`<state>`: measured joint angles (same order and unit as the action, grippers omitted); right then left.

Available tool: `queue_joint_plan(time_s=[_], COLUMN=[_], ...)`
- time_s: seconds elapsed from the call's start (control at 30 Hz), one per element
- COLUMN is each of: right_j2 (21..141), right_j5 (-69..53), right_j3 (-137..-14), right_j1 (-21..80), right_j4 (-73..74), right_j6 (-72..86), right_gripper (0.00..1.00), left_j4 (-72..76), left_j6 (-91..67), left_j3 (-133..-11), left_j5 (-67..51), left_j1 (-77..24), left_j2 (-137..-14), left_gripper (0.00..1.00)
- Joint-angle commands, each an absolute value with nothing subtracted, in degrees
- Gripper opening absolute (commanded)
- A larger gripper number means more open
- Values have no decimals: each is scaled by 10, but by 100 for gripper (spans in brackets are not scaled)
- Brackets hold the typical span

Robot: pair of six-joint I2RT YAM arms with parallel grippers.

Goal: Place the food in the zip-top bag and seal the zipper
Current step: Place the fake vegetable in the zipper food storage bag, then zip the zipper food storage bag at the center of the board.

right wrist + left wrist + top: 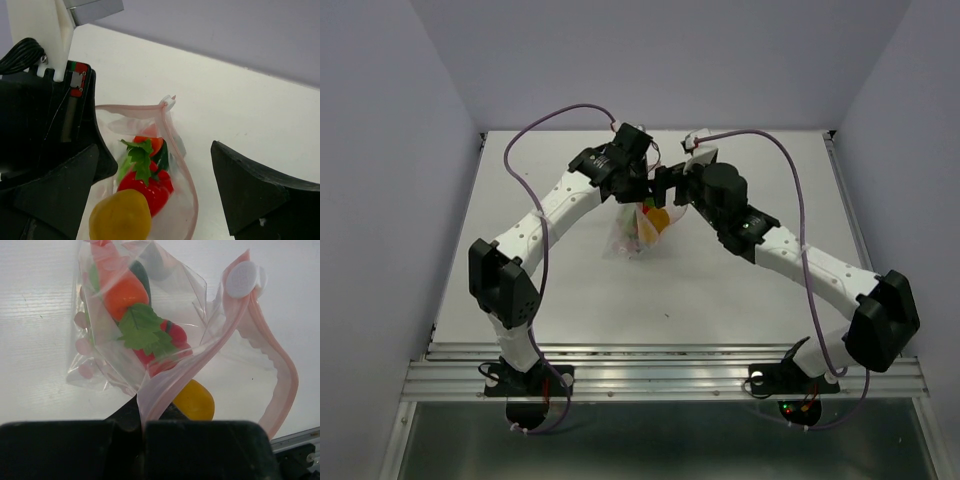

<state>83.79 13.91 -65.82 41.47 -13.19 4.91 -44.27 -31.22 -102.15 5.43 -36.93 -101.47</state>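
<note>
My left gripper (141, 421) is shut on the pink zipper strip (210, 352) of the clear dotted zip-top bag (107, 357) and holds it up off the table. Through the plastic I see the carrot (124, 294) with its green top, the red bell pepper (173, 335) and the dark cucumber (142, 275). The yellow-orange round one (195, 401) sits at the bag's mouth. My right gripper (154, 146) is open and empty above the open mouth, over the yellow one (120, 218) and the red pepper (152, 187). In the top view the bag (632, 238) hangs between both grippers.
The white slider tab (243, 277) sits at one end of the zipper strip. My left gripper's black body (45, 130) is close beside my right gripper's left finger. The white table (720, 290) is bounded by purple walls and a metal rail at the near edge.
</note>
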Motion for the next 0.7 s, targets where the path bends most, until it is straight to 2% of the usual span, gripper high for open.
queue_joint_plan(time_s=[0.0, 0.17, 0.3, 0.37, 0.53, 0.67], right_j2=[773, 719, 726, 750, 794, 788], right_j5=[93, -83, -233, -416, -676, -722], right_j3=[-696, -699, -715, -720, -721, -697], right_j1=[386, 305, 207, 139, 73, 73], right_j4=[-37, -28, -18, -18, -17, -9], right_j6=[47, 73, 82, 70, -59, -148], right_gripper=[100, 100, 100, 100, 100, 100], left_j4=[-415, -396, -361, -335, -266, -243], left_j6=[-232, -171, -100, -51, 20, 55], left_j3=[-1019, -1018, -1009, -991, -921, -872], left_j5=[22, 9, -63, -137, -200, -232], left_j1=[-375, -375, -375, -375, -375, -375], left_j2=[-985, -990, -982, -957, -898, -857], left_gripper=[0, 0, 0, 0, 0, 0])
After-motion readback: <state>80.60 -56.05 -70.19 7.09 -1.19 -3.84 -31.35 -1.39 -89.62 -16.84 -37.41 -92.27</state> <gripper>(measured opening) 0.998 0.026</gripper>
